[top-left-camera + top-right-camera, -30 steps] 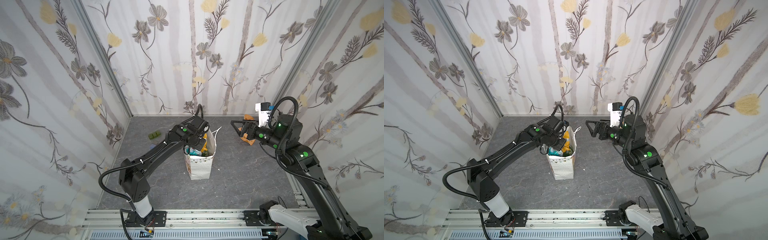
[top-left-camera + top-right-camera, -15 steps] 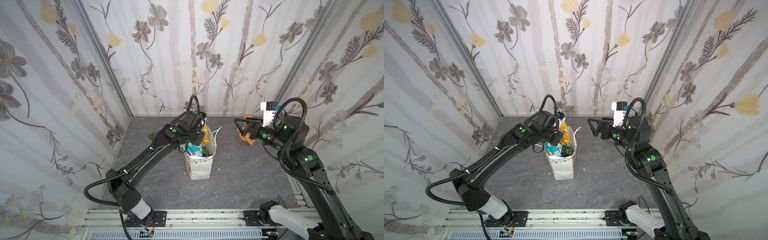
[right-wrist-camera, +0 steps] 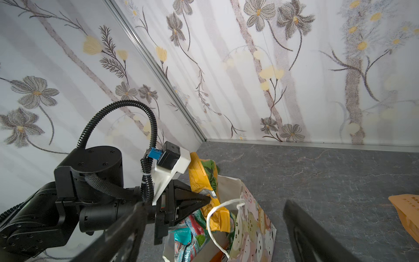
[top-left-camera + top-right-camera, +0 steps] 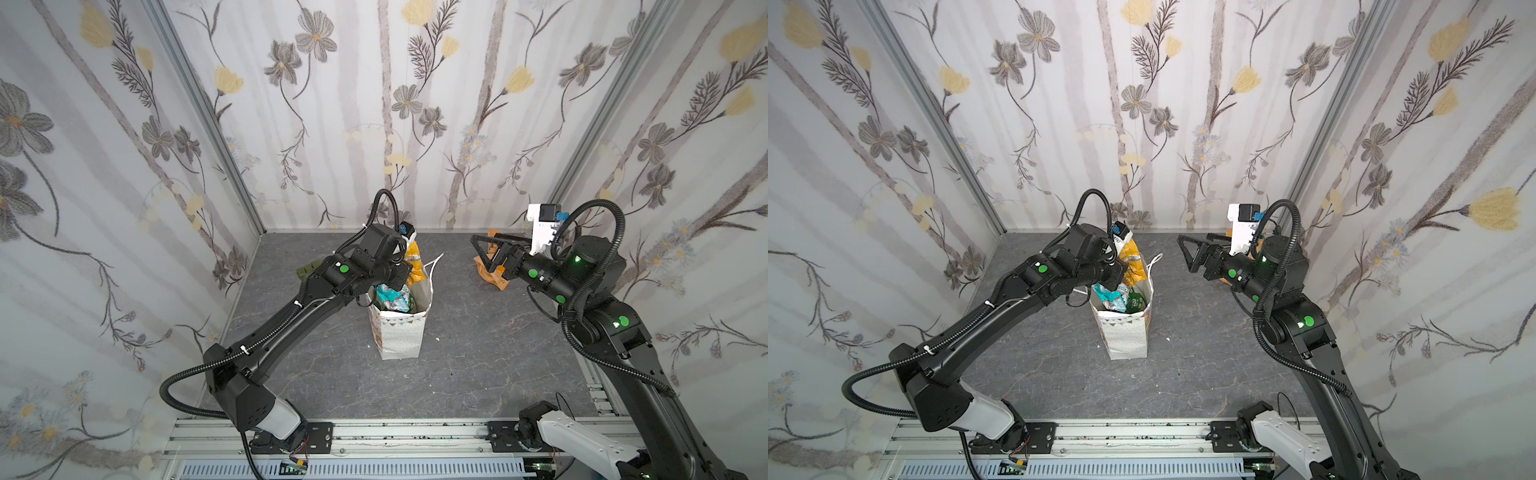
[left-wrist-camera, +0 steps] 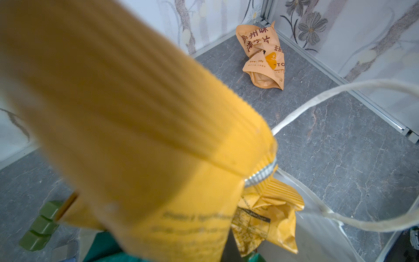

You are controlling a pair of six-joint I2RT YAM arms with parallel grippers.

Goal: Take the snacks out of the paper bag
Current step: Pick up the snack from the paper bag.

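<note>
The left tool [image 3: 204,201] is clamped on an orange-yellow packet [image 3: 200,174], which is held up over the far rim of the paper bag [image 4: 399,338], its lower end at the bag's mouth. The bag stands upright mid-tabletop [image 4: 478,353], and a teal packet [image 4: 390,296] is seen inside. The right tool [image 4: 477,251] is spread apart, empty, above 1 orange packet [image 5: 263,56] lying near the back wall.

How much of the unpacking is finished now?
Done: one crumpled orange foil packet lies on the grey table. In hand: the left end effector holds an orange-yellow foil packet at the rim of the white paper bag. Left: a teal foil packet and a green packet inside it.
</note>
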